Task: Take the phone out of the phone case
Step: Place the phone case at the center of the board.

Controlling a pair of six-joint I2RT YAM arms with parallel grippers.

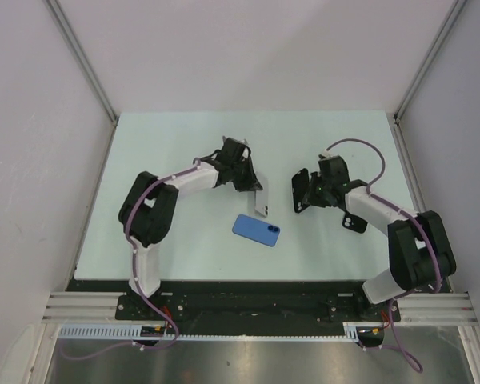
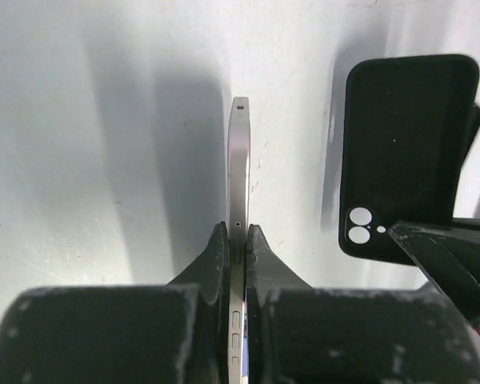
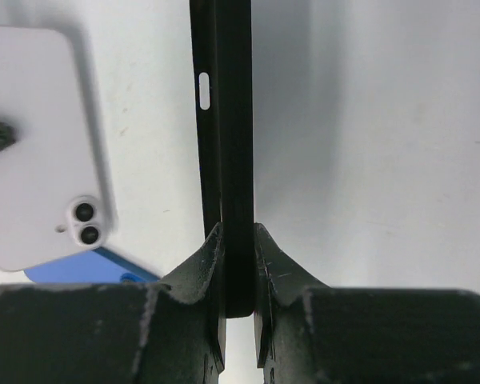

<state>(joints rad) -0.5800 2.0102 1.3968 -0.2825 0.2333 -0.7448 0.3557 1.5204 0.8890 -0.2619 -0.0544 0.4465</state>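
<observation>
My left gripper [image 1: 252,186] is shut on the phone [image 1: 262,202], held on edge above the table; the left wrist view shows its silver side [image 2: 238,168] between my fingers [image 2: 214,256]. Its white back with the dual camera shows in the right wrist view [image 3: 40,144]. My right gripper [image 1: 312,192] is shut on the empty black phone case [image 1: 301,193], also held on edge; the right wrist view shows its rim [image 3: 228,120] running up from my jaws. The case's back with camera cutout shows in the left wrist view [image 2: 404,144]. Phone and case are apart.
A blue-backed phone [image 1: 257,230] lies flat on the table [image 1: 184,144] below and between the grippers; its corner shows in the right wrist view [image 3: 88,268]. Grey walls and metal rails surround the table.
</observation>
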